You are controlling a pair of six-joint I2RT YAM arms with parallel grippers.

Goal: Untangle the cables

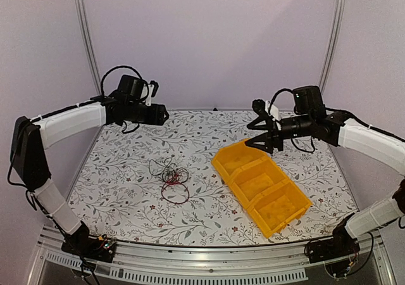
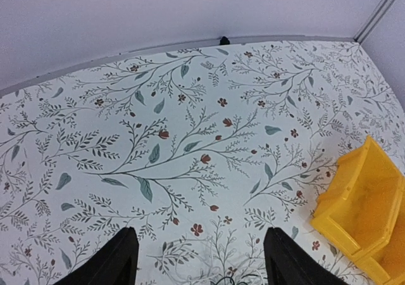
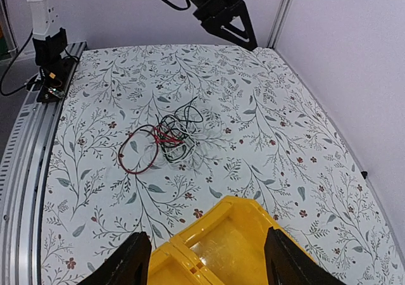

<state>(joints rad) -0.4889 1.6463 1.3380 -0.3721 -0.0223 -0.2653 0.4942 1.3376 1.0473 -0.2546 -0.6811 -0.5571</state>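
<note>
Fingers (image 2: 119, 263) of the left gripper (image 2: 201, 234) stand apart with nothing between them, held above the patterned table (image 2: 158, 139) near its far left side. Only a faint edge of wire shows at the bottom of that wrist view. The right gripper (image 3: 207, 234) is likewise spread and empty. It hangs over the far end of the yellow bin (image 3: 228, 201), which lies diagonally on the right half of the table. Neither arm touches the cables (image 1: 169, 177), which lie in one small knot on the table, left of the bin and well apart from it, roughly between the two arms. From the right wrist view the red cable (image 3: 136, 159) throws a wide loop out to one side, the black cable (image 3: 187, 113) arcs out on the opposite side, and the white cable (image 3: 177, 152) sits bunched in the middle where the strands cross. These wires look thin, light and limp, so they will likely drag their neighbours along rather than slide free, and may slip from a shallow pinch. The outer red loop, lying alone on bare table, seems the cleanest place to take hold, with the other gripper pinning the black arc on the far side. The dense white middle looks the worst place to grab.
</note>
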